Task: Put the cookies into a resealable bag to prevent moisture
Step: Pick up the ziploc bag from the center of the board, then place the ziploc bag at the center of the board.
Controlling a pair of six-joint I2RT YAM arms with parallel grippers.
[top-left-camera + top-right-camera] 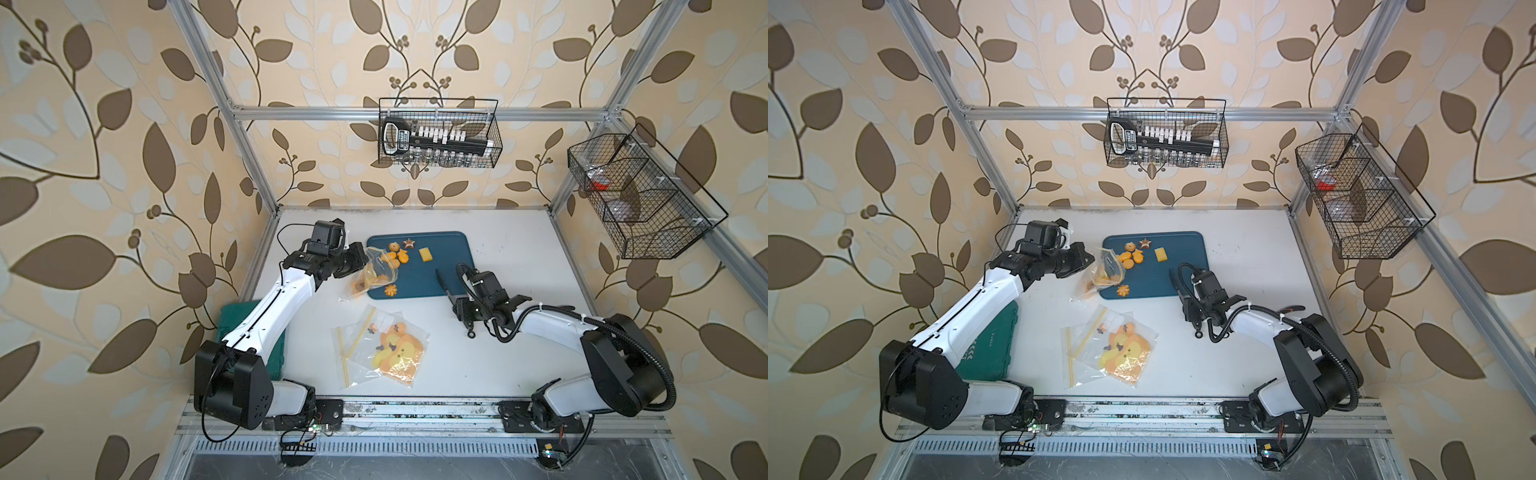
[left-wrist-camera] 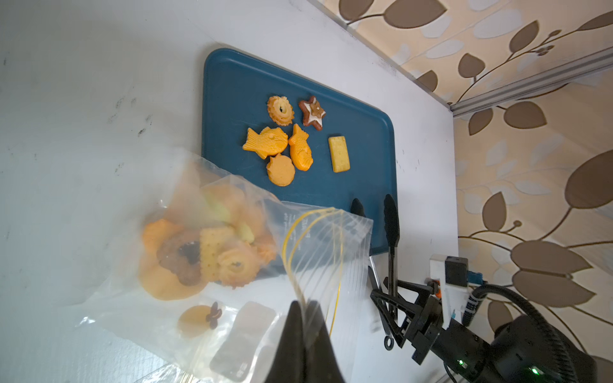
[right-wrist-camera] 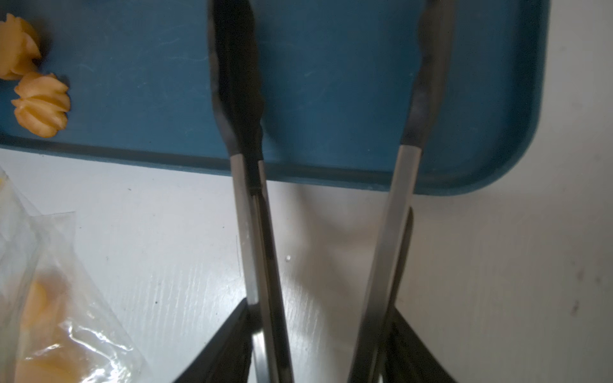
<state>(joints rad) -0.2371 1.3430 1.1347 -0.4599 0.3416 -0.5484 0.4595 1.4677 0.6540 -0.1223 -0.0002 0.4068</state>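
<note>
Two robot arms reach over a white tabletop (image 1: 519,353) inside a frame with leaf-patterned walls. The left tool (image 2: 304,306) is clamped tight on the rim of a clear bag (image 2: 318,232), right at its yellow zip strip. The bag's mouth gapes open toward a blue tray (image 1: 440,253). The bag slumps at the tray's left edge, and several cookies (image 2: 205,255) are heaped in its lower end: orange rounds, a pale square cracker, a brown ring and a swirl. More cookies (image 2: 282,146) lie loose on the far part of the tray, close together: a swirl ring, a brown iced star, two fish and a round one. A yellow bar lies just apart from them. One more swirl (image 1: 390,289) sits alone by the tray's near edge. The right tool (image 3: 318,348) grips a pair of tongs (image 3: 411,99) by their metal arms, one finger pressing on each arm. The tongs' black tips are spread apart over the tray's near right part with nothing between them. Nearer the arm bases, a few spare bags (image 1: 382,349) with orange duck prints lie flat on the tabletop. A green case (image 1: 232,328) lies partly under the left arm.
</note>
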